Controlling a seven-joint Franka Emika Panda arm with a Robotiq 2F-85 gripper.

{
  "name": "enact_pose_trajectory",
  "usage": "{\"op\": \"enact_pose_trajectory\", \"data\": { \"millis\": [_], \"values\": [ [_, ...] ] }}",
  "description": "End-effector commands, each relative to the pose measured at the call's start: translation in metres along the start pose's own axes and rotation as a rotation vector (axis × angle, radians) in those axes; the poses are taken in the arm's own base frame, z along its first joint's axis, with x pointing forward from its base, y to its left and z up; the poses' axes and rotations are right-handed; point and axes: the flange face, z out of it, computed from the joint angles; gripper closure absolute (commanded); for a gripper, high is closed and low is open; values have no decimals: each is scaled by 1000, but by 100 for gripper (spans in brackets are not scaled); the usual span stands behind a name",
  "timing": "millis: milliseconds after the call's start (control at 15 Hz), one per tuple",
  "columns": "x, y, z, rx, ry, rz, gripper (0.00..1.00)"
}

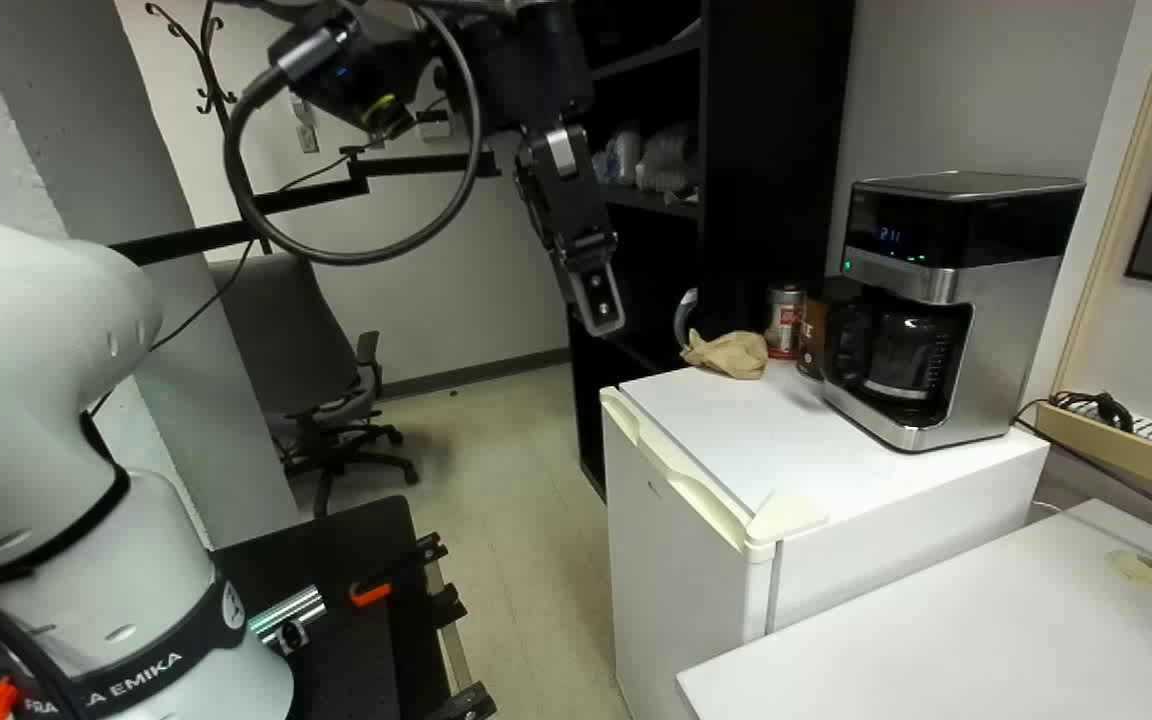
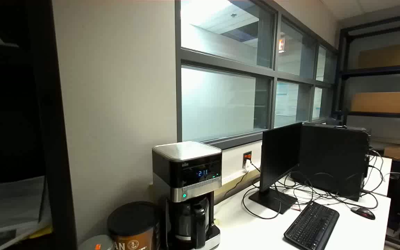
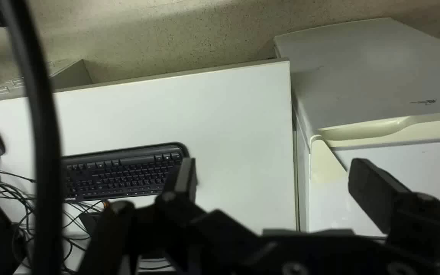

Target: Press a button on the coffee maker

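The coffee maker (image 1: 1016,310) is a boxy black and silver machine with a dark glass carafe (image 1: 901,350). It stands upright on the white fridge (image 1: 736,420). It also shows in an exterior view (image 2: 182,170), with a lit blue display (image 2: 202,173) and a small green light (image 2: 184,195) on the front band. My gripper (image 1: 596,300) hangs in the air, pointing down, apart from the coffee maker and to its left in that view. In the wrist view my gripper (image 3: 273,170) has its fingers wide apart with nothing between them. The coffee maker is out of the wrist view.
A brown jar (image 1: 812,335), a can (image 1: 785,322) and a crumpled brown bag (image 1: 731,353) stand beside the coffee maker. A white desk (image 3: 239,126) adjoins the fridge. It holds a keyboard (image 3: 124,172), a monitor (image 2: 280,156) and cables. A black shelf (image 1: 771,130) stands behind.
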Motion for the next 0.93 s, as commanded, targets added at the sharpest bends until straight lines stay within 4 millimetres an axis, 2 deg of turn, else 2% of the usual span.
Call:
{"op": "enact_pose_trajectory", "data": {
  "millis": [0,533,867],
  "values": [
    [0,0,-1,0,-1,0,0],
    [4,-4,0,-3,2,-11,0],
    [52,-51,4,-62,-30,-198,0]
  ]
}}
